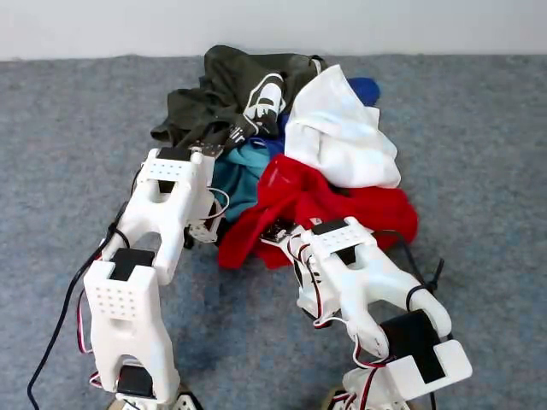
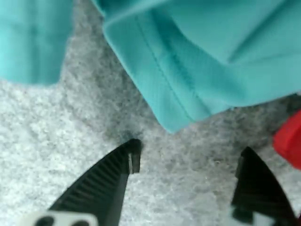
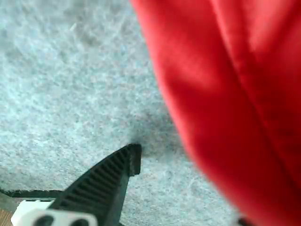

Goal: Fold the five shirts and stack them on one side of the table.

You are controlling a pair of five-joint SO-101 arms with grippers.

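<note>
Five shirts lay in one unfolded heap at the far middle of the grey surface [image 1: 77, 111]. The dark green shirt [image 1: 226, 85] was at the back of the heap, with a white print on it. The white shirt [image 1: 342, 141] lay to its right, on top of the red shirt [image 1: 342, 205], which spread toward the near side. The teal shirt [image 1: 244, 175] showed between the dark green one and the red one. A small part of the blue shirt [image 1: 366, 88] looked out behind the white shirt.

The left arm [image 1: 167, 205] stood at the left edge of the heap, beside the teal shirt. In the left wrist view, the left tool [image 2: 188, 157] was wide open and held nothing. Bare grey surface showed between its two black fingers [image 2: 117, 172]. The folded hem of the teal shirt [image 2: 197, 61] lay just beyond the fingertips, near them but not touching. A corner of the red shirt [image 2: 289, 141] showed beside one finger.

The right arm [image 1: 342, 256] stood at the near edge of the red shirt. In the right wrist view, the right tool [image 3: 183, 157] was also open and had hold of nothing. One ribbed finger [image 3: 115, 172] stood free over the grey surface, close to the edge of the red shirt [image 3: 235, 94]. The red cloth covered the other finger, so I could not tell how wide the opening was.
</note>
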